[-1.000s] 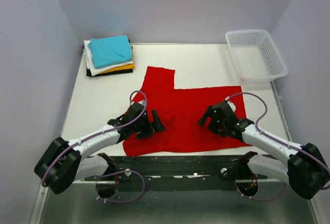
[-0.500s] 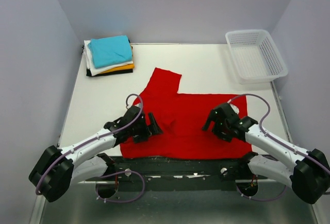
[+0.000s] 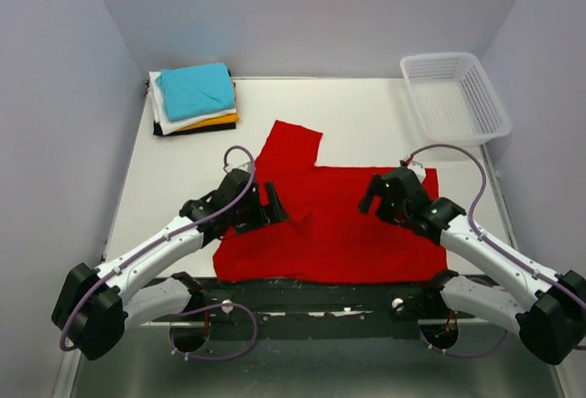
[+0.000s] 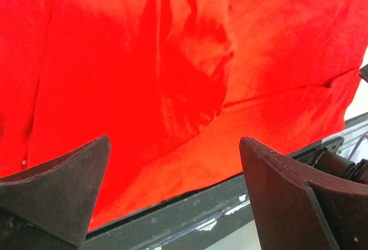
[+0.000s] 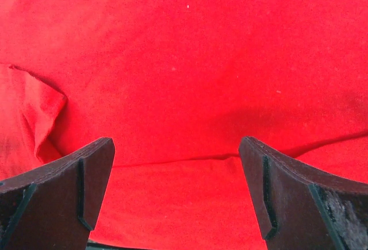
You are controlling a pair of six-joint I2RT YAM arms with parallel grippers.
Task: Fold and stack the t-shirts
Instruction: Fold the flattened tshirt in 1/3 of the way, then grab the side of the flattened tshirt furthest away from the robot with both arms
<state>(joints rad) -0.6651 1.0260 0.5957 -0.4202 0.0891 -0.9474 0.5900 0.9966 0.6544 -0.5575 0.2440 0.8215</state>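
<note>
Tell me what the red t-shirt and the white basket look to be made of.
Red t-shirt: soft matte cloth, likely a cotton knit; it creases and folds limply.
White basket: rigid moulded plastic by its look, with open lattice walls.

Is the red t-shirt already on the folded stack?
No, the red t-shirt lies spread out on the table's near half, apart from the folded stack in the far left corner.

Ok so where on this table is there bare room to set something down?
Free: the far strip between the folded stack and the basket, and the left side between the stack and the red shirt. Crowded: the near middle, where the red shirt spreads under the open left gripper and right gripper.
</note>
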